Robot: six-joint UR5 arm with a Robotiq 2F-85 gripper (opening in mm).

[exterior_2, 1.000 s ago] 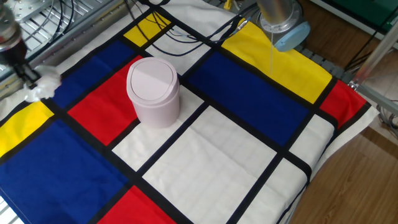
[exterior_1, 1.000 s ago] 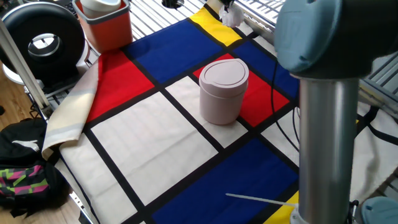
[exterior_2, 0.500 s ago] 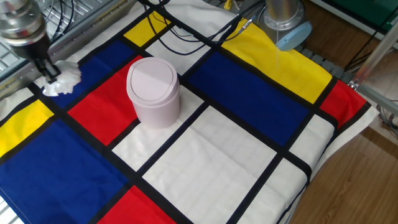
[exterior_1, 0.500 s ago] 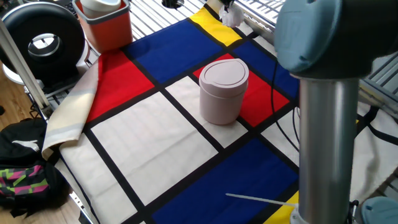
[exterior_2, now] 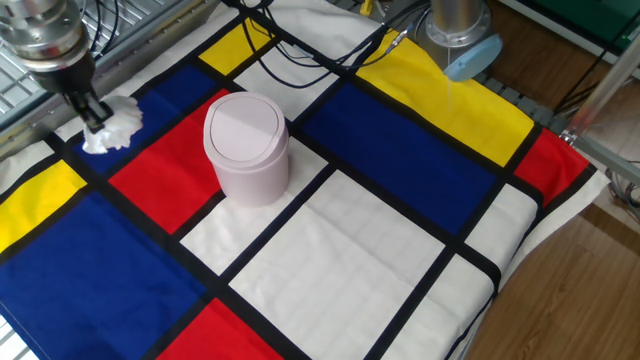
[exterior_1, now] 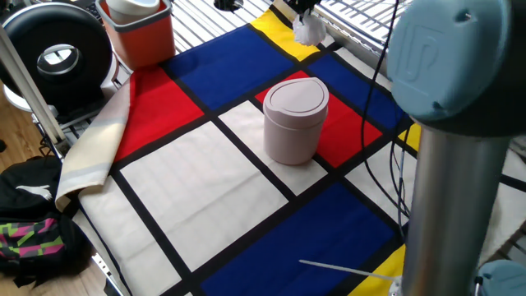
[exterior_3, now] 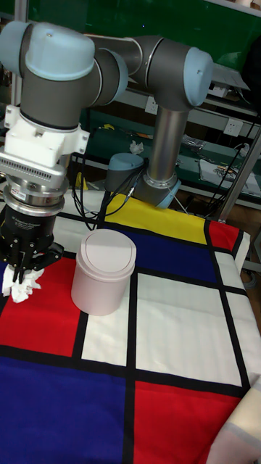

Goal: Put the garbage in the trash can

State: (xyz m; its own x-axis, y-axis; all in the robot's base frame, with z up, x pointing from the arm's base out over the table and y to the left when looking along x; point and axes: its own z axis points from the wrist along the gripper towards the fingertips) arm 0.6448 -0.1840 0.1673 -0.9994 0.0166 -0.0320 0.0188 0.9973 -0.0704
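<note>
One tissue wad [exterior_2: 112,129], one pink can [exterior_2: 247,147], one gripper [exterior_3: 24,270]. Its fingers pinch the wad, partly hiding it.

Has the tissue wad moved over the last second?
Yes. Held in the end effector, the tissue wad has travelled closer to the stationary pink trash can.

Worktop [exterior_1: 197,177] draped with a cloth [exterior_2: 400,130] of red, blue, yellow and white panels divided by black bands. Red-orange square bin [exterior_1: 141,31] with white insert at the far corner. Black round device [exterior_1: 56,51] beside it. Dark bag [exterior_1: 31,226] with pink and green pattern on wooden floor [exterior_2: 590,290]. Black cables [exterior_2: 300,55] across the cloth.
</note>
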